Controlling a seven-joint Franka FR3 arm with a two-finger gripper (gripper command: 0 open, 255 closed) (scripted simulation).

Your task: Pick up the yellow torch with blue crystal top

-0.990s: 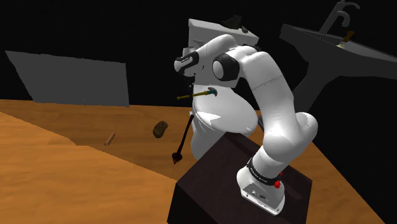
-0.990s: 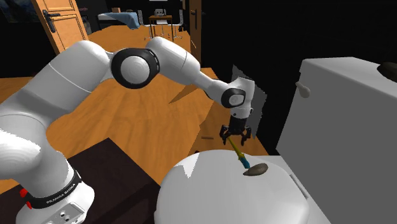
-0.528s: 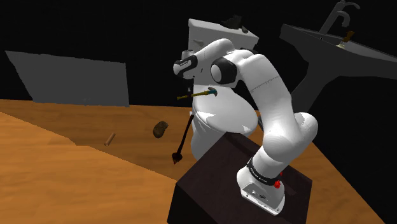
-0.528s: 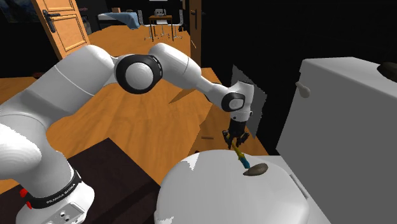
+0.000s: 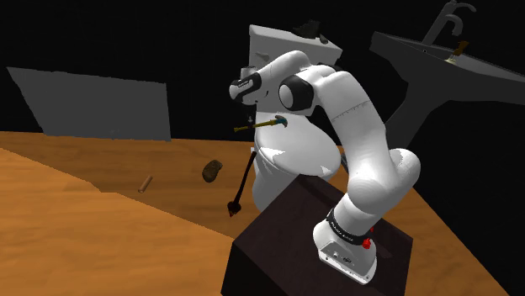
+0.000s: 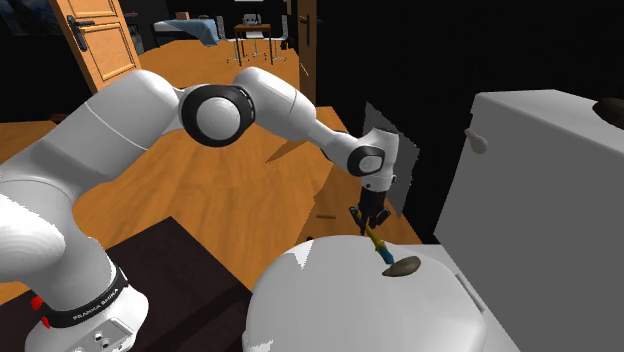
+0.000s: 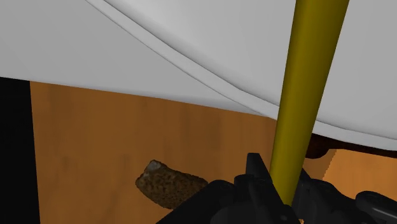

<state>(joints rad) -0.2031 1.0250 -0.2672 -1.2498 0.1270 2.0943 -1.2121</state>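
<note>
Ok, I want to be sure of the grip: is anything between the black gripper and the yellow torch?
Nothing visible. The black two-finger gripper is shut directly on the shaft of the yellow, blue-tipped torch.

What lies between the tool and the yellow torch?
Nothing: in the wrist view the tool clasps the torch by its yellow shaft, no gap showing.

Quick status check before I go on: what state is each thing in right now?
torch: tilted, blue end down at the white rounded top.
gripper: fingers shut on the torch's yellow shaft.
brown lump: lying on the white rounded top beside the torch's blue end.
wooden door: open.
</note>
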